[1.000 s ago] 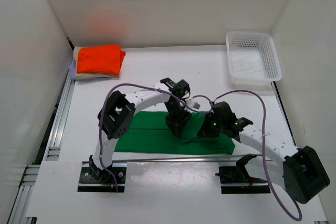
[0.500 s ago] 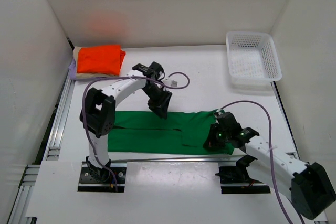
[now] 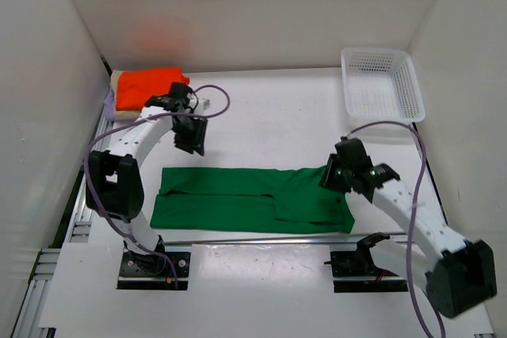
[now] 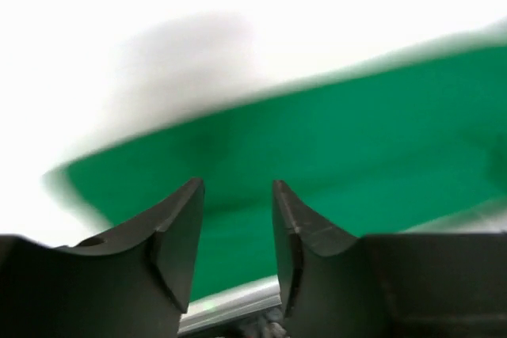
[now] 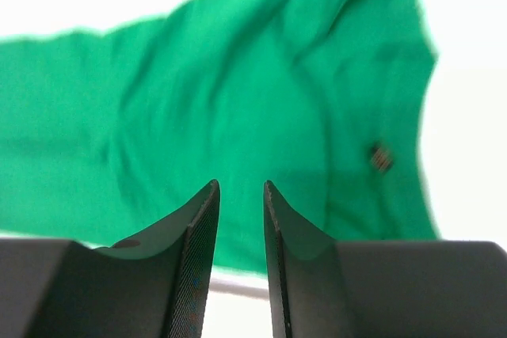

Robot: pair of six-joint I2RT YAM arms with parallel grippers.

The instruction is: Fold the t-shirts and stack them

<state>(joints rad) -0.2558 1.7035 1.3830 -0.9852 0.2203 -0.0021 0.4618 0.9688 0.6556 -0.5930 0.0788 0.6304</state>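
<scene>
1. Green t-shirt (image 3: 238, 195): it lies flat on the worktop (image 3: 277, 116) near the arms' bases, a long band running left to right. No claw is on it now. A second ago both claws crowded over its middle.
2. Left claw (image 3: 192, 143): it has swung away to the far left and now hangs just beside the stack topped by the orange-red t-shirt (image 3: 146, 89). The wrist view shows its jaws spread with nothing between them, and the band's left end lies below.
3. Right claw (image 3: 329, 180): it was pressed together a second ago. Its jaws now stand slightly parted and empty, and it has drawn back to hang over the shirt's right end.
4. The shirt itself: the band now reaches further left and looks smoother than it did a second ago.
5. What this means, as a judgement: the lengthwise fold looks finished and let go. The band still needs folding across its length before it can go onto the stack at the far left corner.
</scene>
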